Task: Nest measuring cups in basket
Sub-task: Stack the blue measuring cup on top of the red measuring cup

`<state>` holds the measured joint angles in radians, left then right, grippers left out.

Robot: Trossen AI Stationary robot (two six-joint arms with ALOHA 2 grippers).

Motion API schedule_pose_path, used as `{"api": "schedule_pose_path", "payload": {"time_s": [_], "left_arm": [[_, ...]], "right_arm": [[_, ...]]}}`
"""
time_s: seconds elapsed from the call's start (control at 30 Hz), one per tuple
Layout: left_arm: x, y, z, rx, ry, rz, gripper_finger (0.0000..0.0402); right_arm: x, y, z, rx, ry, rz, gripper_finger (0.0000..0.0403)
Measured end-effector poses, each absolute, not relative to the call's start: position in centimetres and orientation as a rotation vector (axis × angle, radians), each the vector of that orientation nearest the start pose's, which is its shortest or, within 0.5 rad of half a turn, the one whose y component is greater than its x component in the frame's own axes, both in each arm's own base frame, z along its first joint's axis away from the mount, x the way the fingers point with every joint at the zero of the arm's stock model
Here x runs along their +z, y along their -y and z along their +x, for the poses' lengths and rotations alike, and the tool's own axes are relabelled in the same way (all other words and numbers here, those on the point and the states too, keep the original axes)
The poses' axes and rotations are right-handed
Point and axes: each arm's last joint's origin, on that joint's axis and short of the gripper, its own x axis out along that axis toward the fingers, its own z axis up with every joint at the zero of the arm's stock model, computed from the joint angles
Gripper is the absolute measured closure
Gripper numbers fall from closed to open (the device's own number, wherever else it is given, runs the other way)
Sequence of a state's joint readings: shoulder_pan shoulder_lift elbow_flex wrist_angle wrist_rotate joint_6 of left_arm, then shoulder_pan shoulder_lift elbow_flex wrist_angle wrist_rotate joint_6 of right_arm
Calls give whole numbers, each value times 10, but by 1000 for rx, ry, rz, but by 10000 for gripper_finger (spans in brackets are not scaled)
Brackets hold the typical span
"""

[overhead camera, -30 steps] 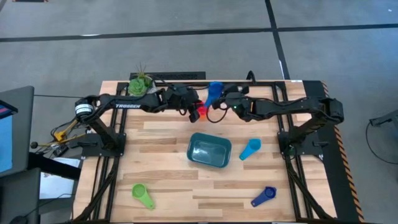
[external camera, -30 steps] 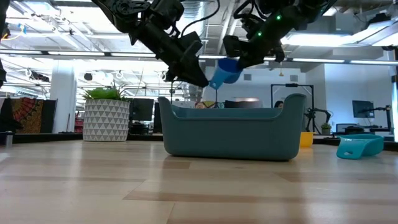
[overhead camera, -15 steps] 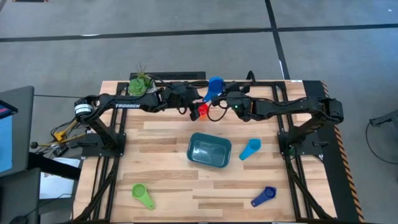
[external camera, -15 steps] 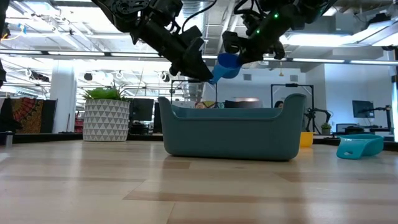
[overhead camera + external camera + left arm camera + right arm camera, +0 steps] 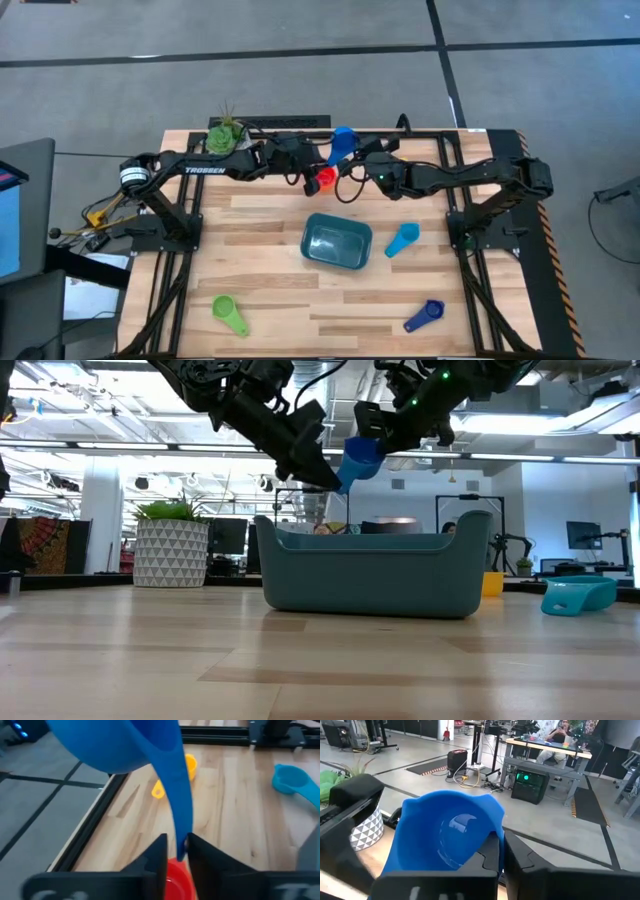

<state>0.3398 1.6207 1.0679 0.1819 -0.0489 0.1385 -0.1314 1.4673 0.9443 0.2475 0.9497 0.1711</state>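
A blue measuring cup [image 5: 342, 138] hangs in the air over the far middle of the table, in my right gripper [image 5: 357, 156], which is shut on it. My left gripper [image 5: 312, 174] is beside it, nearly shut around the end of the blue cup's handle. In the left wrist view the blue cup's handle [image 5: 181, 805] runs down into the narrow gap at my left gripper [image 5: 177, 851], just over the red cup [image 5: 177, 880]. The teal basket [image 5: 337, 243] stands flat on the table below, nearer than both grippers. My left gripper does not hold the red cup [image 5: 176, 877], which stands on the table beneath it. The free end of the blue handle [image 5: 181, 845] lies between the fingertips; whether it is pinched I cannot tell. My right gripper holds the blue cup by the bowl's wall [image 5: 496, 837], on the side away from the handle. It comes from the table's right, roughly level. The cup is lifted clear, tilted, with its handle slanting down toward my left gripper.
A light blue cup [image 5: 402, 240] lies right of the basket, a dark blue cup [image 5: 424, 316] at the near right, a green cup [image 5: 229, 313] at the near left, and a yellow cup [image 5: 187, 767] by the far edge. A white patterned plant pot [image 5: 225, 135] stands at the far left.
My right gripper has carried the blue cup up and toward my left gripper, so the cup now sits higher and its handle end reaches the left fingertips. My left gripper has risen a little and closed further toward the blue handle.
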Motion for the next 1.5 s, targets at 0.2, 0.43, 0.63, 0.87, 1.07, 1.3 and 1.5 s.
{"api": "schedule_pose_path", "payload": {"time_s": [0.2, 0.43, 0.63, 0.87, 1.07, 1.3, 1.5], "left_arm": [[254, -124, 340, 271, -398, 55, 394], [256, -140, 313, 204, -535, -23, 400], [255, -160, 283, 41, -619, -103, 401], [234, -179, 272, -105, -666, -158, 401], [217, -184, 284, -262, -856, -179, 401], [215, -206, 308, -318, -1091, -155, 401], [216, -221, 327, -367, -1144, -146, 401]], "right_arm": [[273, 64, 311, -1074, -173, 44, 370], [265, 61, 313, -902, -247, 106, 352], [259, 56, 315, -704, -323, 167, 302], [257, 50, 317, -581, -341, 218, 238], [258, 44, 308, -578, -410, 219, 214], [263, 42, 298, -589, -445, 233, 217], [263, 42, 298, -590, -453, 232, 231]]}}
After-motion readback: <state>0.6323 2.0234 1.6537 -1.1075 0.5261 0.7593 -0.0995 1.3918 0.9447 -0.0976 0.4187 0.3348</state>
